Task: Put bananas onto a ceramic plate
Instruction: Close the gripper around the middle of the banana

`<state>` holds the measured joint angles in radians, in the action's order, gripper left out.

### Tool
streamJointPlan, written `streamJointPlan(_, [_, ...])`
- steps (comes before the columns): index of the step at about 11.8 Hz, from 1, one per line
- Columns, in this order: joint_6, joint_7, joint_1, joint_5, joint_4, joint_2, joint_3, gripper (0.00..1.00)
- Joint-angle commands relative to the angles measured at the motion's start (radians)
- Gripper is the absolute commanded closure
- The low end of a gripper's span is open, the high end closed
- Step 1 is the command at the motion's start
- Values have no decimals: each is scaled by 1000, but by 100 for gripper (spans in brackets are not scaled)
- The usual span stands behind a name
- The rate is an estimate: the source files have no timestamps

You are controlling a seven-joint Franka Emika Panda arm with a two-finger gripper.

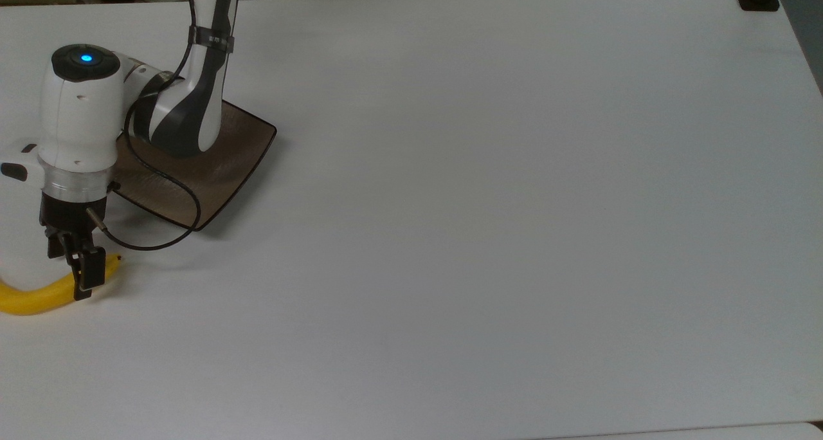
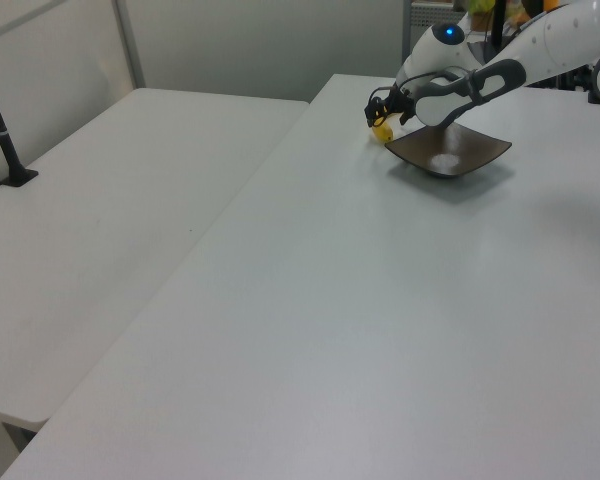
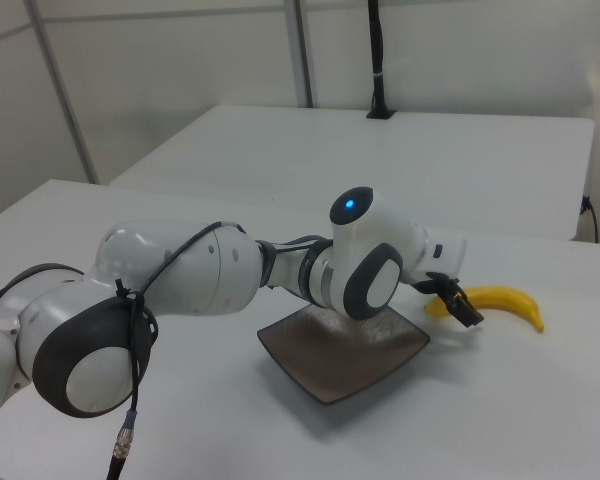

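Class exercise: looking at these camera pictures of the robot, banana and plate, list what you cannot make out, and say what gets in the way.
- Banana: its far end is cut off by the top view's left edge.
- Plate: in the top view the arm covers its left part.
- Banana in the left view: mostly hidden behind the gripper, and too small to read.
- Gripper in the right view: whether it touches the banana cannot be told.

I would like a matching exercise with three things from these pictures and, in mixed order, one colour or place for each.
Things:
1. banana
2. plate
3. gripper

Descriptions:
a. brown, square, partly under the arm
b. black, down at the banana's dark-tipped end
c. yellow, lying on the table beside the plate

Pairs: 1-c, 2-a, 3-b
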<state>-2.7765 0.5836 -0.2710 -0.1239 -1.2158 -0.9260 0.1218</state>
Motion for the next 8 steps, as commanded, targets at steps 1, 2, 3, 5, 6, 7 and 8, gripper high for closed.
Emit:
streamJointPlan(1, [-14, 27, 4, -13, 22, -20, 10, 7])
streamJointPlan(2, [-15, 27, 6, -19, 21, -22, 10, 15])
streamJointPlan(3, [-15, 27, 6, -20, 22, -25, 10, 43])
streamJointPlan(5, [-17, 25, 6, -19, 22, -25, 10, 71])
streamJointPlan(6, [-17, 25, 6, -19, 22, -24, 10, 81])
streamJointPlan(7, [-17, 22, 6, -19, 24, -22, 10, 88])
streamJointPlan(8, [-17, 19, 7, -22, 22, -19, 10, 92])
